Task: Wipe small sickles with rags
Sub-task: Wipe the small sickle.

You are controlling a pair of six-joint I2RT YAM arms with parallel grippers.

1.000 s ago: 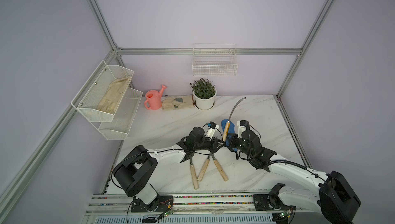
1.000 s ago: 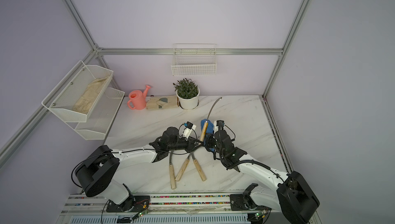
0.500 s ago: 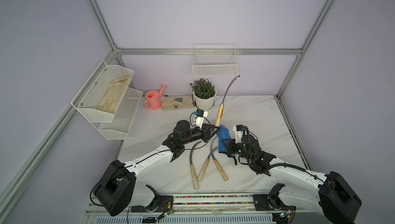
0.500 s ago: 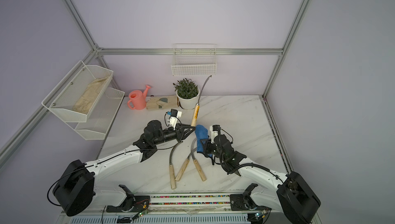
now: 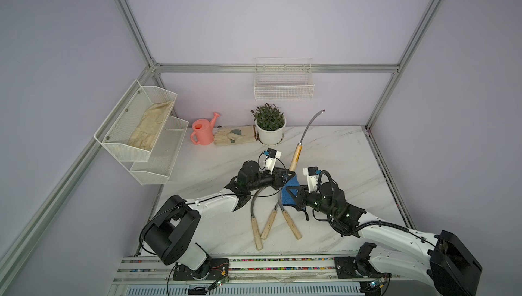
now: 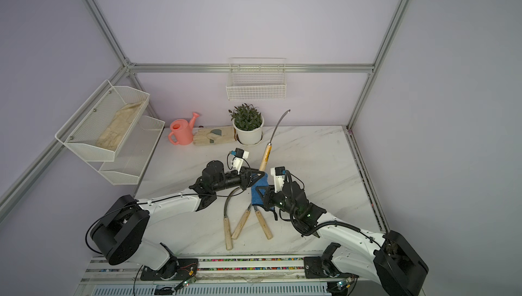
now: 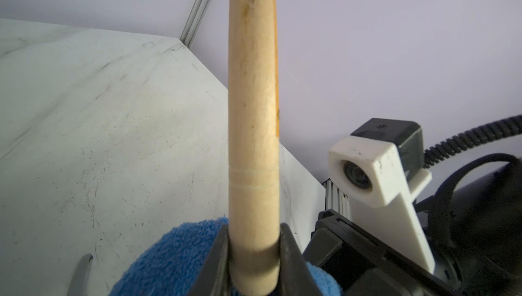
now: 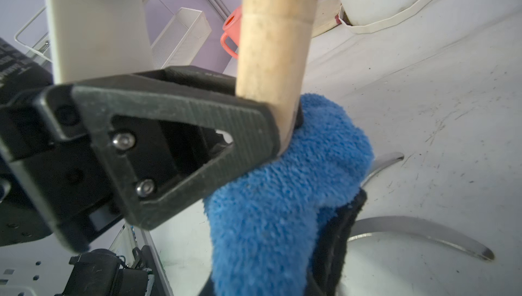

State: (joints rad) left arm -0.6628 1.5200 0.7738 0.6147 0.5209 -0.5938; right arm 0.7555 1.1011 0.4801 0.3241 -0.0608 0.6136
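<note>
Mid-frame: clamped tight with left gripper (image 5: 287, 173) on bottom end of raised sickle (image 5: 296, 156), blade up and leaning right. Pinched closed with right gripper (image 5: 293, 193) on blue rag (image 5: 291, 183), right against handle end. Three sickles (image 5: 269, 224) flat on table (image 5: 339, 150), lower centre. Risk: wiping push twisting handle loose, or rag snagging blade tip

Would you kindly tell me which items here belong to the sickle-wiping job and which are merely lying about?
For the job:
- raised sickle
- three sickles lying flat
- blue rag

Lying about:
- pink watering can
- potted plant
- beige tabletop glove
- second beige glove in the mesh rack
- wire wall basket
</note>
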